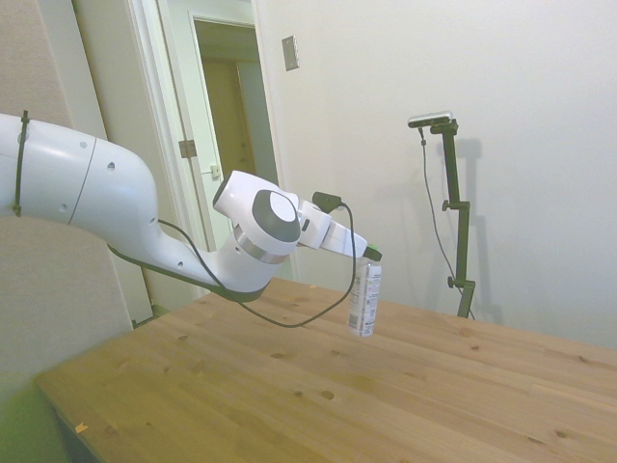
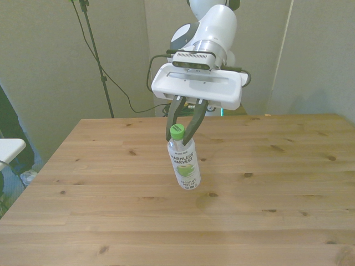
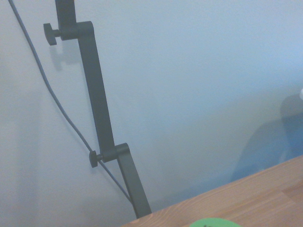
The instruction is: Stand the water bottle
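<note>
The arm [image 1: 125, 207] enters from the side view's left. The end effector [image 2: 183, 133] is pinching the bottle [image 2: 183, 162] just under its green cap [image 2: 177, 131], one finger on either side. The bottle is near upright, tilted slightly, over the middle of the wooden surface [image 2: 277, 183]. Its base appears to hang a little above the surface. In the wrist view only the cap's edge [image 3: 214, 222] shows.

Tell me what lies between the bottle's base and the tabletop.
Nothing shows there. In the side view the water bottle, held near its green cap by the claw, hangs about upright with its base a little above the table.
</note>
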{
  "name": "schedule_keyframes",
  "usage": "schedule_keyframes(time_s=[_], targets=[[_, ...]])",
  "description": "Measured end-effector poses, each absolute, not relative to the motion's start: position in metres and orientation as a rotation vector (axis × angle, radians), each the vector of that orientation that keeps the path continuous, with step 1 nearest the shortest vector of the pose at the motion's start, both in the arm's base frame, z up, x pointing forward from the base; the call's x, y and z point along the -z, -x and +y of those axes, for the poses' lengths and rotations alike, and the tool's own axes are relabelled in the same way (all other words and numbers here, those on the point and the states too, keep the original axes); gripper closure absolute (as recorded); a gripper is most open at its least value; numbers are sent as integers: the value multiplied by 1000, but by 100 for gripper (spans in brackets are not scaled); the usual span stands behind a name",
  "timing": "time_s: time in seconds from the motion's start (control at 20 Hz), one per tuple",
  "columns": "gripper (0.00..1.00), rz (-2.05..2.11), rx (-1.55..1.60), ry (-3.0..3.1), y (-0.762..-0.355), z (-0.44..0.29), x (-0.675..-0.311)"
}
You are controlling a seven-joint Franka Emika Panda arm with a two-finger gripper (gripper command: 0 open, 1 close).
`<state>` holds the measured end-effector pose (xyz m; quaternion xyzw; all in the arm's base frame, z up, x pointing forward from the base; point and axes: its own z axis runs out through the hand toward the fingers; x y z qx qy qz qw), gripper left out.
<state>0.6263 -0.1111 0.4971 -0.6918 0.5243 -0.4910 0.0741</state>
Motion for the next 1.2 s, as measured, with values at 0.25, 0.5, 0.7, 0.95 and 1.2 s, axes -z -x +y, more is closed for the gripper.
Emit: schedule_keyframes(time_s=[0.25, 0.5, 0.7, 0.95, 1.2], targets=[[100, 1590, 1510, 2049, -634, -111, -484], [100, 1588, 1548, 2039, -635, -115, -469], [100, 1600, 1559, 2024, -638, -117, -454], [100, 1616, 1558, 1995, -637, -121, -443], [100, 1630, 1556, 1979, -637, -125, -435]])
